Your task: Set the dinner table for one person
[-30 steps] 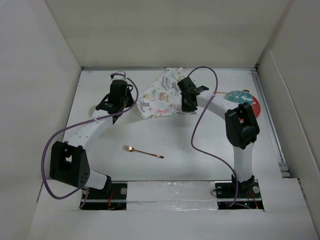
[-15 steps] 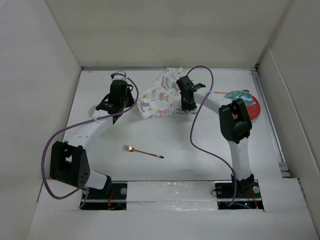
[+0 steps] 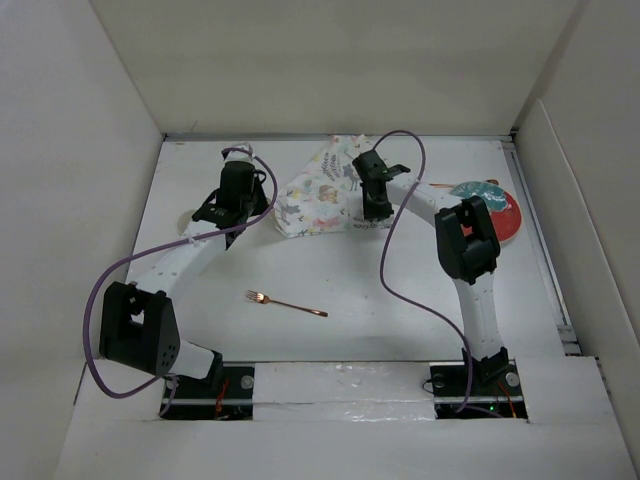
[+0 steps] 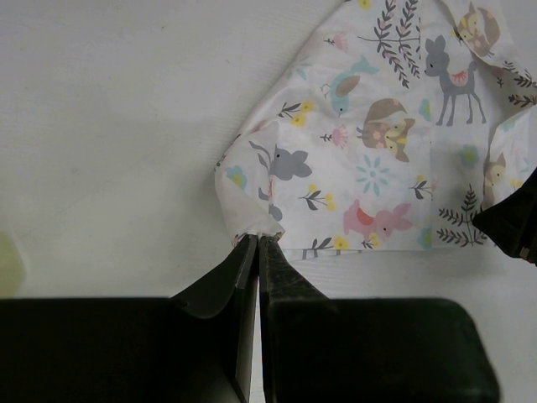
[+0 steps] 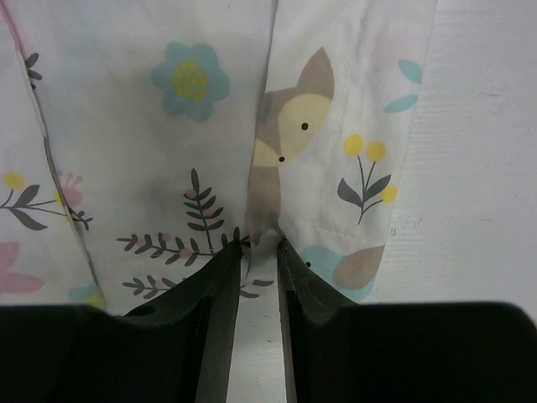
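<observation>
The dinner table (image 3: 400,310) is a white tabletop with panel walls. A crumpled placemat (image 3: 318,196) printed with woodland animals lies at its back centre. My left gripper (image 3: 270,212) is shut on the placemat's near left corner; in the left wrist view the closed tips (image 4: 258,238) pinch the cloth (image 4: 377,159). My right gripper (image 3: 376,218) is at the placemat's right edge; in the right wrist view its jaws (image 5: 258,245) stand narrowly apart with a fold of the placemat (image 5: 285,134) caught between the tips.
A copper fork (image 3: 287,303) lies in front of the placemat, towards the arms. A red and teal plate (image 3: 495,207) sits at the right, partly behind my right arm. A pale object (image 4: 7,262) shows at the left edge of the left wrist view.
My right arm's elbow has swung left and its gripper has shifted slightly back-left at the placemat's edge. The left arm, fork and plate have not moved.
</observation>
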You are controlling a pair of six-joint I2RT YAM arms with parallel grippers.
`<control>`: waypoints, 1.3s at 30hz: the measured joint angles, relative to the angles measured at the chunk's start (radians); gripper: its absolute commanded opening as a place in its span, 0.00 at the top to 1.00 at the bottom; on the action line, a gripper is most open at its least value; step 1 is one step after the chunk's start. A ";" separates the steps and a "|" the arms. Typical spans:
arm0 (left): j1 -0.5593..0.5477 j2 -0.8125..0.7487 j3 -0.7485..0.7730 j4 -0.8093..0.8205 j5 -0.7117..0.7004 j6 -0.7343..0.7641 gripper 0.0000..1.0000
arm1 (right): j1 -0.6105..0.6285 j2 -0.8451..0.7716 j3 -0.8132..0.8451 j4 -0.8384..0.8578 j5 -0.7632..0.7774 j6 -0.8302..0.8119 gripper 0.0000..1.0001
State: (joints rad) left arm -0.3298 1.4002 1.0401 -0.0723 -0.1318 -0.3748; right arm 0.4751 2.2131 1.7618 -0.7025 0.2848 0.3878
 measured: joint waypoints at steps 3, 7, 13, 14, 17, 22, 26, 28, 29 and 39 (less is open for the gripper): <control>0.000 0.002 0.000 0.001 0.000 0.000 1.00 | -0.003 0.000 0.000 0.000 0.000 0.001 0.84; 0.000 0.005 0.000 0.001 0.000 0.000 1.00 | -0.005 0.000 0.000 0.000 0.001 0.005 0.93; 0.000 0.005 0.000 0.001 0.000 0.000 1.00 | -0.010 -0.010 -0.005 0.001 -0.002 0.018 1.00; 0.000 0.005 0.000 0.001 0.000 0.000 1.00 | -0.014 -0.015 -0.008 0.002 -0.006 0.023 1.00; 0.000 0.005 0.000 0.000 0.001 -0.002 1.00 | -0.031 -0.056 -0.026 0.007 -0.025 0.034 1.00; 0.000 0.005 0.031 -0.022 0.011 -0.008 1.00 | -0.079 -0.203 -0.102 0.030 -0.089 0.061 1.00; 0.009 0.007 0.138 -0.061 0.038 -0.018 1.00 | -0.138 -0.380 -0.187 0.072 -0.165 0.093 1.00; 0.022 0.008 0.216 -0.070 0.064 -0.029 1.00 | -0.168 -0.484 -0.216 0.083 -0.200 0.114 1.00; 0.032 0.008 0.266 -0.080 0.078 -0.036 1.00 | -0.183 -0.537 -0.220 0.087 -0.213 0.126 1.00; 0.385 -0.089 0.581 -0.011 0.317 -0.322 1.00 | -0.273 -1.076 -0.100 0.103 -0.238 0.253 1.00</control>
State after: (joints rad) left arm 0.0547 1.3113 1.6207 -0.0834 0.1856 -0.6971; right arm 0.2024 1.1374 1.6623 -0.5999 0.0471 0.6403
